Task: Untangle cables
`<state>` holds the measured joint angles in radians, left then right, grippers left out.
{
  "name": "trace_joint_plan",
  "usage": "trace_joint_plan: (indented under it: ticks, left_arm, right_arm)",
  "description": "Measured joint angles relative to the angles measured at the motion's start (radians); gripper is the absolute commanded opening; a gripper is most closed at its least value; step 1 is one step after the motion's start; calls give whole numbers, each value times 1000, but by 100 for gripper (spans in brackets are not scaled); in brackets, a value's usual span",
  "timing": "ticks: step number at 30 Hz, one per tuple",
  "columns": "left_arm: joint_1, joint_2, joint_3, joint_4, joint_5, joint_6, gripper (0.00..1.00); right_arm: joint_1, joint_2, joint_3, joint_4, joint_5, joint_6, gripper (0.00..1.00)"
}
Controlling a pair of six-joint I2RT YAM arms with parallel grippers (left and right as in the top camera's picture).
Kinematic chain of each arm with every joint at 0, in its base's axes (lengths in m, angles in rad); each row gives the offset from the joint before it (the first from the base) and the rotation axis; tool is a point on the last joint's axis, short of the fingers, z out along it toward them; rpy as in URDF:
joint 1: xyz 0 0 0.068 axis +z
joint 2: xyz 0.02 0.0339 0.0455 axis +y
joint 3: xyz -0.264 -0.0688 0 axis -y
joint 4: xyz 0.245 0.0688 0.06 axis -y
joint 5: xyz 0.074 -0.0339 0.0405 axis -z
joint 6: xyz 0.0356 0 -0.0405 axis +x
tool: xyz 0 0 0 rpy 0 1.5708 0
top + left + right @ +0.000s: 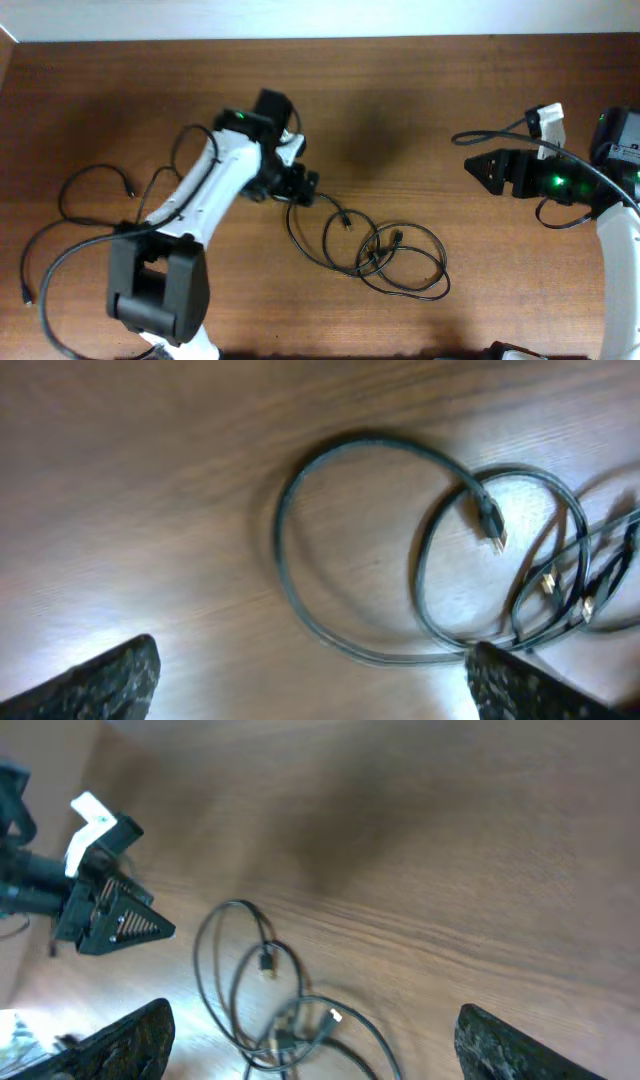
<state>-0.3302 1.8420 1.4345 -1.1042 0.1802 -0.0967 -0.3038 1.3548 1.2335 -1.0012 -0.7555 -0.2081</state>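
Tabletop: near edge sits close below the tangle, so a drag that way could spill cords off. The far side is wide and bare, good room to spread them. Cables lie in overlapping loops mid-tabletop, between the arms. Pulling one loop likely cinches the crossing or hauls the whole bundle. Left gripper jaws wide apart, empty, over the outermost loop. Right gripper also spread, empty, off to the side. Plug could snag a neighbouring loop.
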Motion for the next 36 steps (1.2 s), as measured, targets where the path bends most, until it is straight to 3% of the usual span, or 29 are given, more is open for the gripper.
trace_joint_plan:
  ticks: [6,12,18,27,31,36]
  left_arm:
    - [-143,0,-141,114,1,-349,99]
    - [-213,0,-184,120,0,-563,99]
    - [-215,0,-253,134,-5,-672,99]
    - [-219,-21,-388,238,-8,-732,100]
    - [-219,-47,-420,271,-6,-751,60]
    - [-219,-60,-447,285,9,-761,51]
  right_arm:
    - [0,0,0,-6,87,2,100]
    - [0,0,0,-16,105,3,99]
    - [0,0,0,-18,105,3,99]
    - [0,0,0,-20,109,2,99]
    - [0,0,0,-20,109,3,99]
    - [0,0,0,-20,109,3,99]
